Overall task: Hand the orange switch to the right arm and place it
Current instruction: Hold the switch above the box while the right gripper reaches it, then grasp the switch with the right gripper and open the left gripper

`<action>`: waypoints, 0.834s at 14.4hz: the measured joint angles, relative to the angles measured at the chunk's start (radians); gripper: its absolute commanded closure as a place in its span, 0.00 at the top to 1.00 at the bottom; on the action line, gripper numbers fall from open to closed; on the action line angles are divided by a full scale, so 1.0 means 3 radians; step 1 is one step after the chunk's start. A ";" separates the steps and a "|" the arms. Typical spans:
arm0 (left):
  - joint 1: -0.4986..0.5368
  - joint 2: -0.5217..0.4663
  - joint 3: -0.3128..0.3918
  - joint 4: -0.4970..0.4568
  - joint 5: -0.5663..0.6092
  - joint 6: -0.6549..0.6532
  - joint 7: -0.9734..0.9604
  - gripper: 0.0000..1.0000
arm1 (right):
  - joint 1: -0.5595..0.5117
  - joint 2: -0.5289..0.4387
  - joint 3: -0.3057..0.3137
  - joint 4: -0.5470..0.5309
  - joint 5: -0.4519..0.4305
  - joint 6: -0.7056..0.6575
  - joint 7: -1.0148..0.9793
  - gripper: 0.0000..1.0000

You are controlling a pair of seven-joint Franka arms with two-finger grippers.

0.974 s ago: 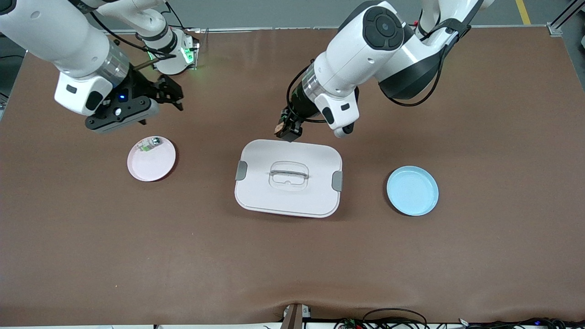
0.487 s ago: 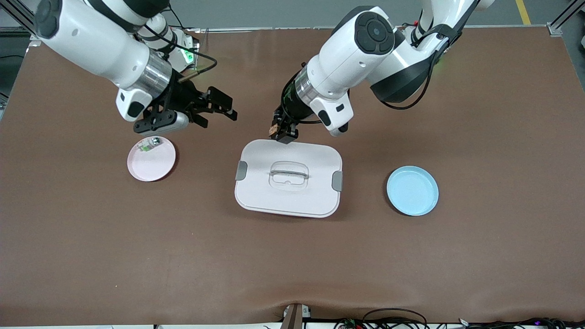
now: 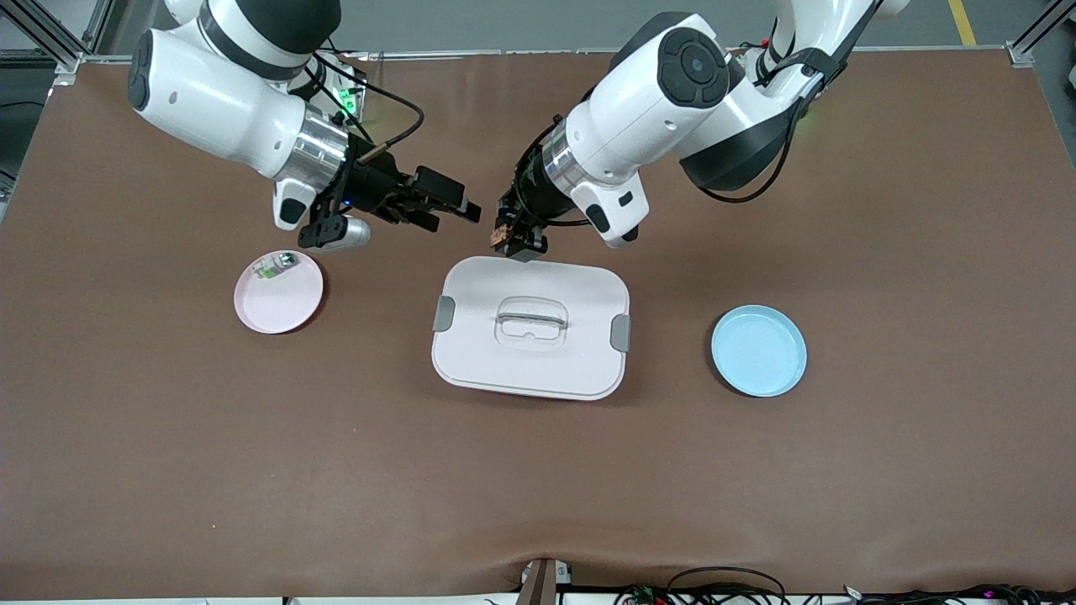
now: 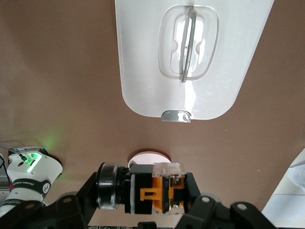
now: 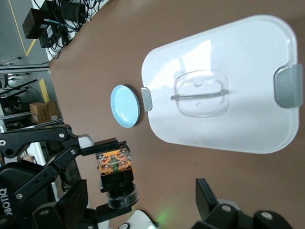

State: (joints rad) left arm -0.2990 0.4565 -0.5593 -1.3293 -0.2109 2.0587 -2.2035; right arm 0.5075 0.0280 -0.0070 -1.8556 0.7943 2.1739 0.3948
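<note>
Two grippers meet over bare table just above white lid (image 3: 530,328), at its 12 o'clock edge. L gripper (image 3: 513,241) clamped on orange switch (image 3: 503,231). R gripper (image 3: 450,204) fingers apart, close beside switch, at its 9 o'clock, not touching.

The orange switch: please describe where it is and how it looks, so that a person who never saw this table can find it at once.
Start at the big white lidded box in the middle of the table. Just above its edge toward the robots' bases hangs the left gripper, shut on the orange switch. It is a tiny black block with an orange band, unlike the green-and-white part lying on the pink plate.
</note>
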 measured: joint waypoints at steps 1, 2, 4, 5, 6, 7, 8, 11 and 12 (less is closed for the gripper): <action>0.0000 0.0000 0.0000 0.0000 -0.0005 0.0000 0.0000 0.00 | 0.0021 0.0013 -0.0001 0.0000 0.0030 0.0004 0.0043 1.00; 0.0000 0.0000 0.0000 0.0001 -0.0009 0.0000 -0.0001 0.00 | 0.0053 0.0031 -0.0001 0.0000 0.0046 0.0034 0.0100 1.00; 0.0000 0.0001 0.0000 0.0001 -0.0023 0.0000 -0.0001 0.00 | 0.0147 0.0094 -0.0001 0.0004 0.0073 0.0178 0.0270 1.00; 0.0000 0.0001 0.0000 0.0001 -0.0026 0.0000 -0.0001 0.00 | 0.0200 0.0134 0.0000 0.0014 0.0082 0.0243 0.0339 1.00; 0.0000 0.0002 0.0000 0.0001 -0.0027 0.0000 -0.0001 0.00 | 0.0243 0.0170 0.0000 0.0029 0.0086 0.0288 0.0376 1.00; 0.0000 0.0003 0.0001 0.0001 -0.0028 0.0000 -0.0001 0.00 | 0.0278 0.0201 0.0000 0.0049 0.0090 0.0310 0.0396 1.00; 0.0001 0.0003 0.0001 0.0001 -0.0028 0.0000 -0.0001 0.00 | 0.0297 0.0219 0.0000 0.0062 0.0091 0.0316 0.0410 1.00; 0.0000 0.0004 0.0001 0.0001 -0.0029 0.0000 -0.0001 0.00 | 0.0307 0.0242 -0.0004 0.0078 0.0092 0.0316 0.0420 0.46; 0.0001 0.0006 0.0001 0.0002 -0.0029 0.0000 -0.0001 0.00 | 0.0307 0.0248 -0.0006 0.0081 0.0093 0.0316 0.0420 0.34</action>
State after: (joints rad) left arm -0.2989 0.4583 -0.5591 -1.3288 -0.2196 2.0587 -2.2038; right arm 0.5995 0.1024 -0.0088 -1.8313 0.8220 2.2689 0.5209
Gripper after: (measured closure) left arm 0.278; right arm 0.198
